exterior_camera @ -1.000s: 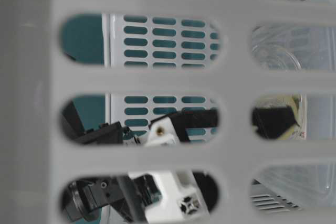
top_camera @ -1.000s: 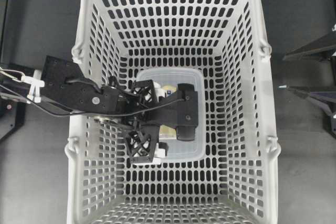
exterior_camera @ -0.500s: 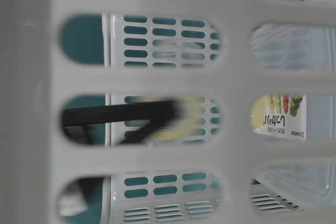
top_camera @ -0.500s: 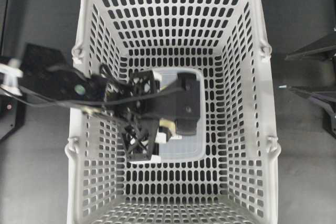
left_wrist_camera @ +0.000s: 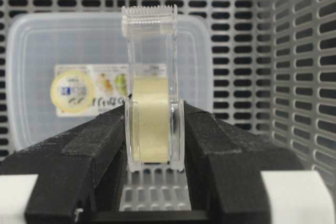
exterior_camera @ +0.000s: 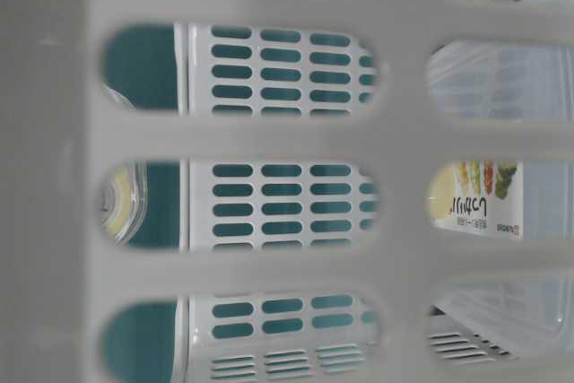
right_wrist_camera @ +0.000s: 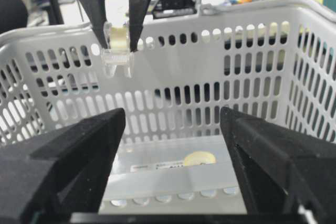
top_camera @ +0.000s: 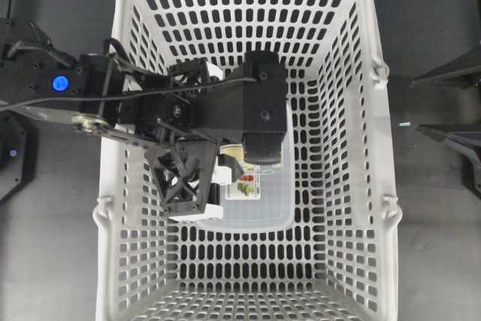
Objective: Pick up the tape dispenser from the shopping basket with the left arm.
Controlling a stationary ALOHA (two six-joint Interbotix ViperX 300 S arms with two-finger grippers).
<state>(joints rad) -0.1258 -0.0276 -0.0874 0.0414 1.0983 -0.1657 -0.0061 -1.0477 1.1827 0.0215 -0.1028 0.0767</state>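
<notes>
Left tool (left_wrist_camera: 155, 129) clenched on tape dispenser (left_wrist_camera: 153, 93), lifted since a second ago from the lidded clear box (left_wrist_camera: 31, 77) on the shopping basket (top_camera: 361, 148) floor to near rim height. Pick looked basically done. Right tool (right_wrist_camera: 170, 145) spread, empty.
</notes>
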